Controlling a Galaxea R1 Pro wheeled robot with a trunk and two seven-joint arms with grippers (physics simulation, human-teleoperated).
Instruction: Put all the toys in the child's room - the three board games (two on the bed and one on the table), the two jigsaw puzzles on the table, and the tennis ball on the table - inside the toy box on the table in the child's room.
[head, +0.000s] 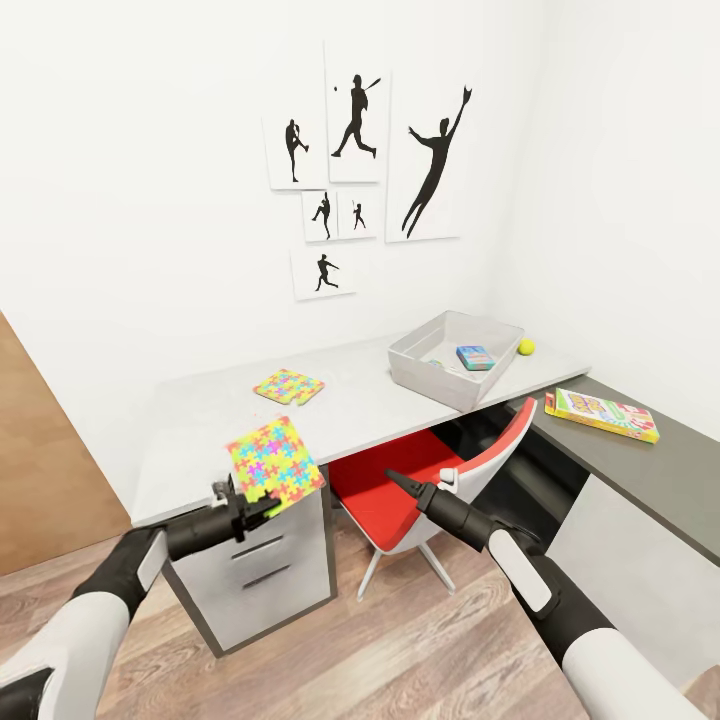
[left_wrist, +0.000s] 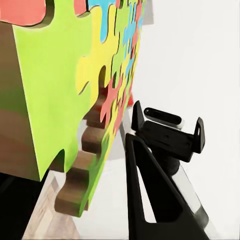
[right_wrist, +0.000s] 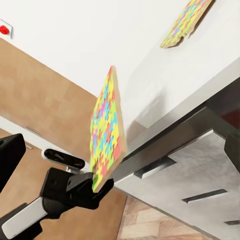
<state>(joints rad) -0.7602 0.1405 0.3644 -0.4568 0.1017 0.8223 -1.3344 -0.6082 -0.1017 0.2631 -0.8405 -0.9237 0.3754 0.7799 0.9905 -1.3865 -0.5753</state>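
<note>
My left gripper (head: 243, 503) is shut on the lower edge of a jigsaw puzzle (head: 275, 462), a bright yellow, green, pink and blue square held tilted above the table's (head: 200, 420) front left corner. The right wrist view has that puzzle (right_wrist: 106, 132) edge-on in the left gripper (right_wrist: 82, 187). A second jigsaw puzzle (head: 289, 386) lies flat on the white top. The grey toy box (head: 420, 372) stands at the table's far right with a blue board game (head: 475, 357) inside. The tennis ball (head: 526, 347) sits just to the right of it. My right gripper (head: 395, 480) hangs open over the chair, holding nothing.
A red chair (head: 385, 495) is pushed under the table between my arms. A yellow-red board game (head: 602, 413) lies on the dark grey cabinet top (head: 660, 470) at the right. Grey drawer fronts (head: 265, 560) sit below my left gripper. Walls close the back and right.
</note>
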